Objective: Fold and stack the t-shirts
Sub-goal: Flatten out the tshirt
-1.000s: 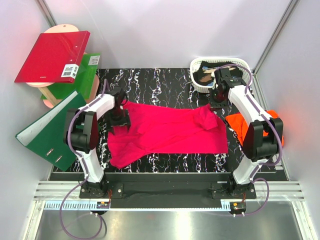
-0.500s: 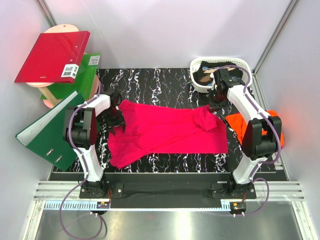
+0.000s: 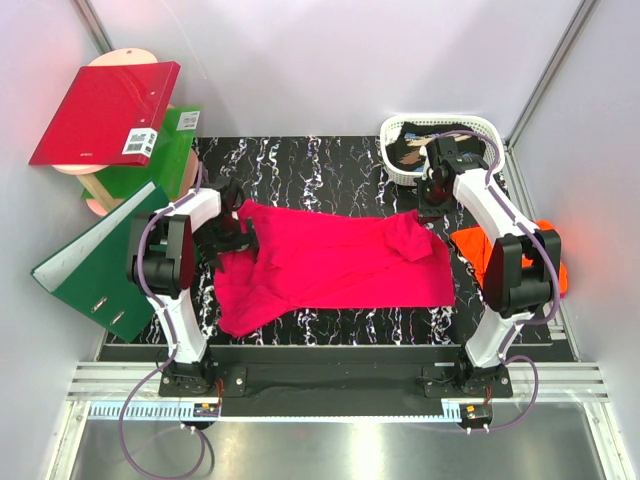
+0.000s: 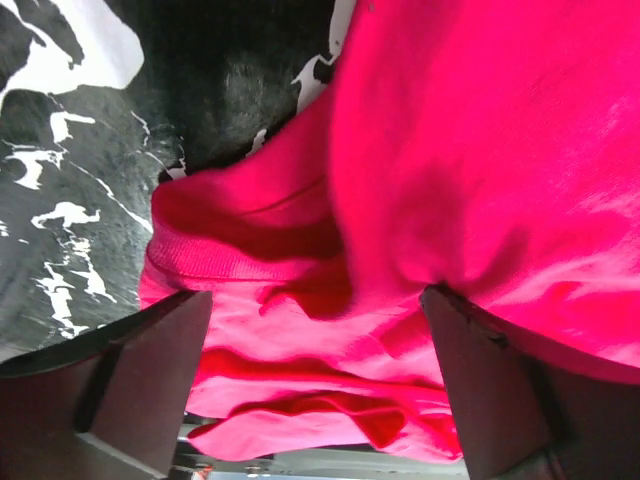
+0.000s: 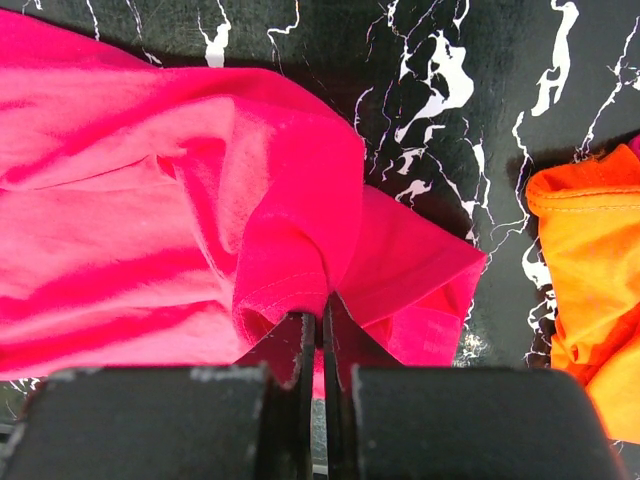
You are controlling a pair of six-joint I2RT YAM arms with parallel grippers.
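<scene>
The magenta-pink t-shirt [image 3: 335,262] lies spread across the black marbled mat [image 3: 320,160]. My left gripper [image 3: 238,236] is at the shirt's upper left edge. In the left wrist view it [image 4: 320,400] is open, with its fingers [image 4: 150,385] wide apart and bunched shirt cloth [image 4: 430,150] lying between them. My right gripper [image 3: 430,206] is at the shirt's far right corner. In the right wrist view it [image 5: 322,345] is shut on a raised fold of the shirt [image 5: 290,230]. The orange t-shirt [image 3: 478,250] lies crumpled at the right edge, partly hidden by the right arm; it also shows in the right wrist view [image 5: 590,260].
A white basket [image 3: 482,126] with dark items stands at the back right. A red ring binder [image 3: 105,110] rests on a wooden stool at the back left, with green binders [image 3: 100,265] leaning beside the mat's left edge.
My left gripper has shifted a little left to the shirt's upper left edge, and the cloth there has bunched slightly. The right gripper has stayed on its fold.
</scene>
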